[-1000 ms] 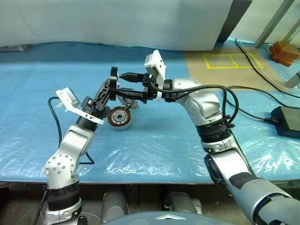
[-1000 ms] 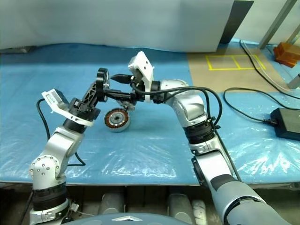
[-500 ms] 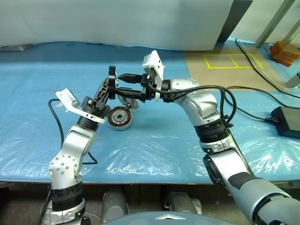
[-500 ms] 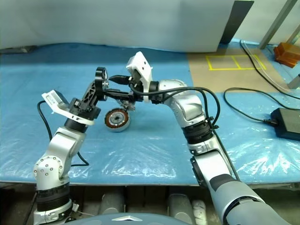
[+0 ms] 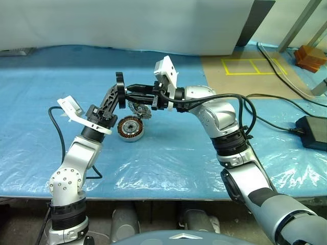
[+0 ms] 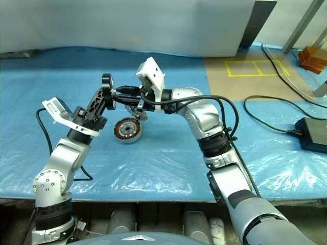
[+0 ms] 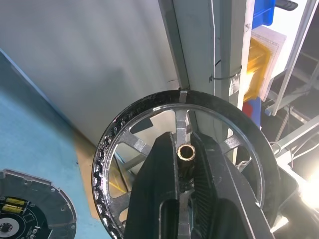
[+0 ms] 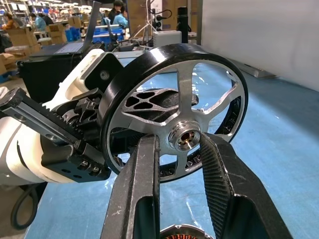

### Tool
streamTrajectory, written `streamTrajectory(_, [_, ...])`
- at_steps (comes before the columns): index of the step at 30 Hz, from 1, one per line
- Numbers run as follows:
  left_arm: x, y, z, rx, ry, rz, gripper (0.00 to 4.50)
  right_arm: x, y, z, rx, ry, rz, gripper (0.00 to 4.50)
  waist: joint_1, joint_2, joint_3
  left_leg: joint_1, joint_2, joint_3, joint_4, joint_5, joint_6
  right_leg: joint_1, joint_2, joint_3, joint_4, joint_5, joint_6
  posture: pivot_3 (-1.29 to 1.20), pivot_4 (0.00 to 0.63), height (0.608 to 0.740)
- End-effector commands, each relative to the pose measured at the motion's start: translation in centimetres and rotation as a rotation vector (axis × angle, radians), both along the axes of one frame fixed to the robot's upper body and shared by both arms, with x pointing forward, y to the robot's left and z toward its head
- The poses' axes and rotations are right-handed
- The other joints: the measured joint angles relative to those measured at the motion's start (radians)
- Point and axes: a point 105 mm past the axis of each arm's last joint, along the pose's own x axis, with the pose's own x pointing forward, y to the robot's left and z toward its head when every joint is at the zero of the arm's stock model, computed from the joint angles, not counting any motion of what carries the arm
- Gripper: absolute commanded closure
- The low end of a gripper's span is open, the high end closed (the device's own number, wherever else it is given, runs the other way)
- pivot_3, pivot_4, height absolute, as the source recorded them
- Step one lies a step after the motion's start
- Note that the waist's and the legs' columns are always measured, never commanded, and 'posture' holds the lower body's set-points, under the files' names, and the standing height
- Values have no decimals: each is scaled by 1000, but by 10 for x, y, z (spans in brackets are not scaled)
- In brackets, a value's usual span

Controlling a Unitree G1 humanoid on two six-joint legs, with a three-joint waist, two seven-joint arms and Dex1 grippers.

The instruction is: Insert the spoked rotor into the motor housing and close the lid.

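Note:
The spoked rotor [image 8: 174,104], a silvery wheel with a dark rim, hangs edge-on above the blue table [image 5: 168,153]. My left gripper [image 7: 184,152] is shut on its brass centre shaft from one side. From the other side, my right gripper [image 8: 182,144] is shut on the hub, one finger at each flank. The motor housing [image 5: 131,127], with copper windings showing, sits on the table just below the rotor [image 5: 119,84]. Behind my right gripper [image 5: 130,90] lies the lid [image 5: 138,109], partly hidden.
A black power brick [image 5: 311,131] with cables lies at the table's right end. Yellow tape squares [image 5: 253,65] mark a brown board beyond, near an orange block [image 5: 310,56]. A white wall panel [image 5: 127,25] closes the far side. The table's front edge runs near my arms.
My right gripper's fingers have closed from wide apart onto the rotor's hub. Both arms and the rotor have stayed about where they were.

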Motion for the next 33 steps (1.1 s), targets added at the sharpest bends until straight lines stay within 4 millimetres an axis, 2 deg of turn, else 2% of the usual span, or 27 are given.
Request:
streamTrajectory(1, [-16, -24, 12, 88, -80, -113, 4391, -2, 1, 16, 44, -59, -11, 3693, 0, 0, 0, 0, 0, 0, 0, 0, 0, 0, 0, 0, 0, 0, 0, 0, 150, 740])
streamTrajectory(8, [-12, -18, 11, 137, -71, -76, 4391, -1, 1, 16, 48, -57, -20, 3693, 0, 0, 0, 0, 0, 0, 0, 0, 0, 0, 0, 0, 0, 0, 0, 0, 150, 740])
streamTrajectory(15, [-15, -8, 19, 111, -103, -63, 4391, 0, 1, 14, 48, -44, -21, 3693, 0, 0, 0, 0, 0, 0, 0, 0, 0, 0, 0, 0, 0, 0, 0, 0, 150, 740])
streamTrajectory(20, [-12, -13, 14, 132, -91, -52, 4391, 0, 1, 14, 48, -45, -24, 3693, 0, 0, 0, 0, 0, 0, 1, 0, 0, 0, 0, 0, 1, 0, 0, 0, 150, 740])
streamTrajectory(28, [-8, -16, 13, 86, -63, -50, 1760, 1, 1, 13, 45, -45, -30, 3693, 0, 0, 0, 0, 0, 0, 1, 0, 0, 1, 0, 0, 1, 0, 0, 0, 150, 740])
streamTrajectory(33, [-9, -6, 20, 83, -85, -22, 1760, 1, 1, 12, 45, -43, -29, 3693, 1, 0, 0, 0, 0, 0, 1, 0, 0, 1, 0, 0, 1, 0, 0, 0, 150, 740])
